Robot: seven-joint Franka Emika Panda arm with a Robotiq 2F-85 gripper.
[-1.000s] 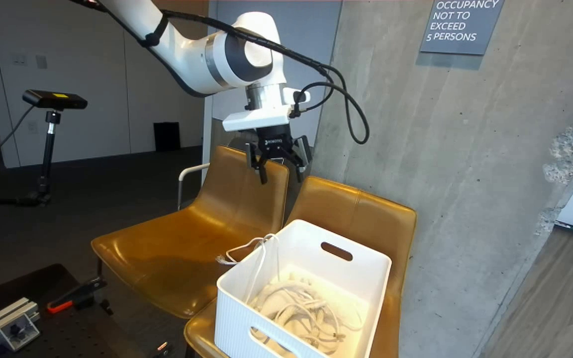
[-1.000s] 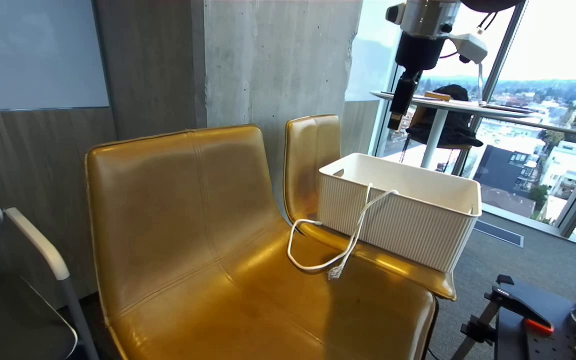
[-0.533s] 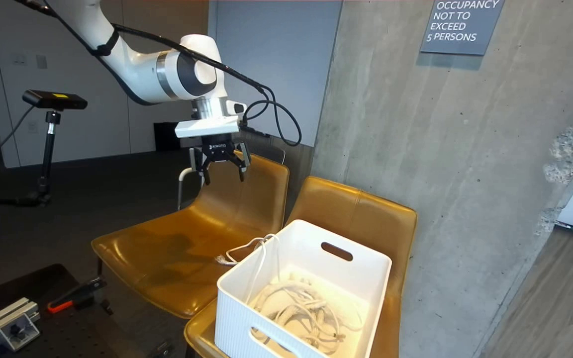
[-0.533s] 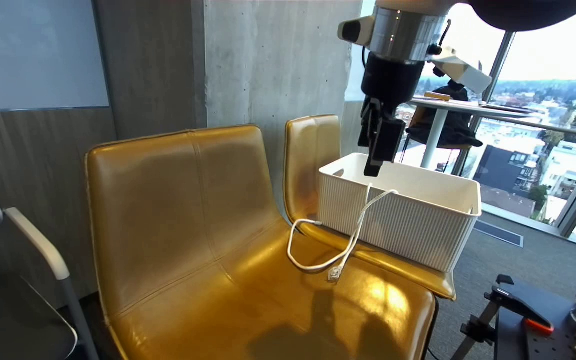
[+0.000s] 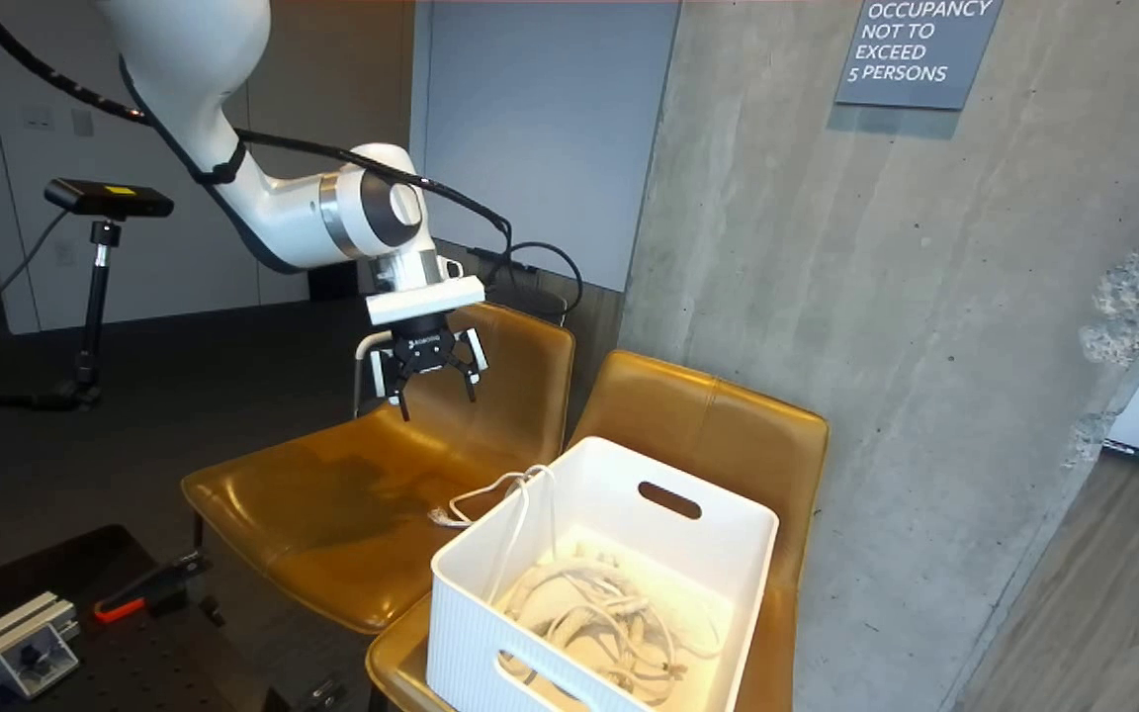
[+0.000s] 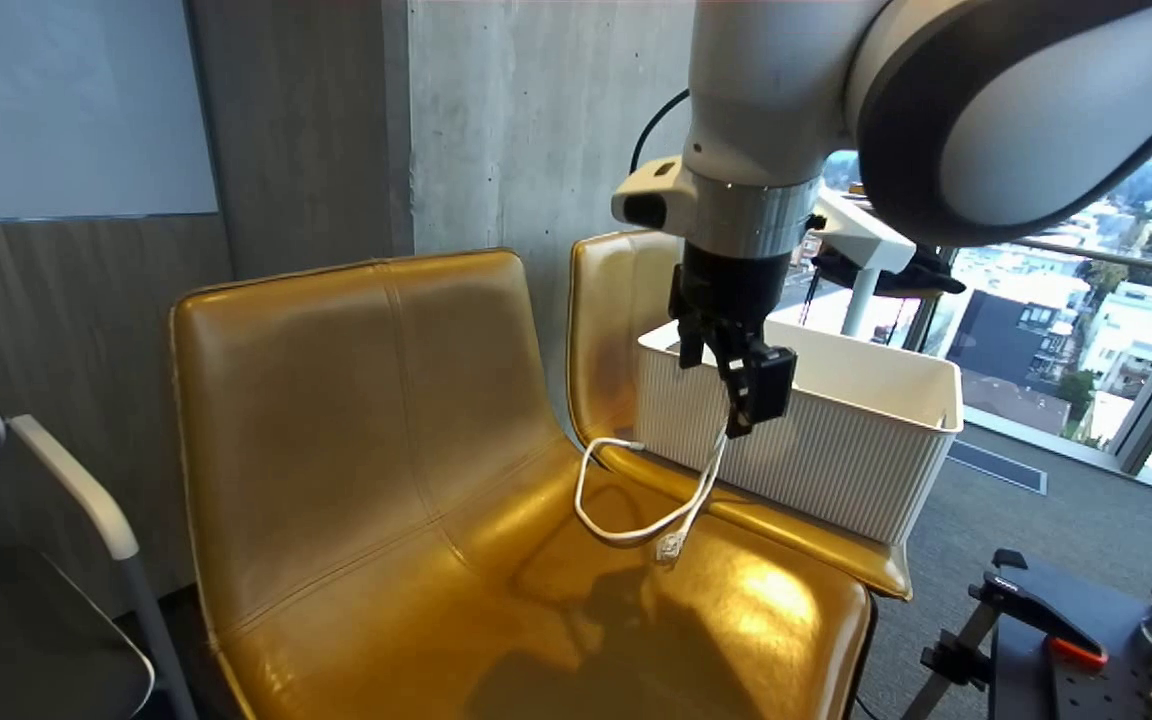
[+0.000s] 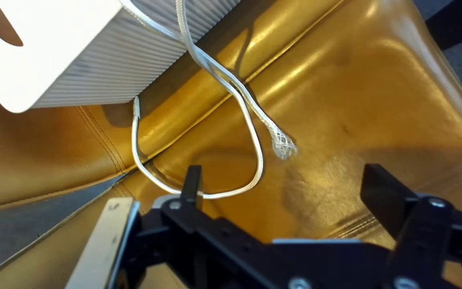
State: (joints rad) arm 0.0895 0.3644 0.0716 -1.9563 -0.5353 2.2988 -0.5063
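Wrist view: the gripper (image 7: 282,176), spread wide and empty, has come down over the tan chair seat (image 7: 375,100), nearer the white cord (image 7: 260,160) draped onto it from the bin (image 7: 46,48), suggesting an approach short of contact.

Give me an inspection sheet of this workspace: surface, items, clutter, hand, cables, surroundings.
Surface: a brown chair beside a second brown chair, which carries the white bin.
Job's things: two strands of white cord hang over the bin's rim; a frayed end lies on the first chair's seat; tangled cords inside the bin.
Clutter: black-and-orange tool and metal bar at a dark tabletop.
Hand: open, holding nothing, above the first chair.
Cables: black cable strapped along the arm, looping loose near the wrist.
Surroundings: concrete wall, occupancy sign, camera on a stand, windows.
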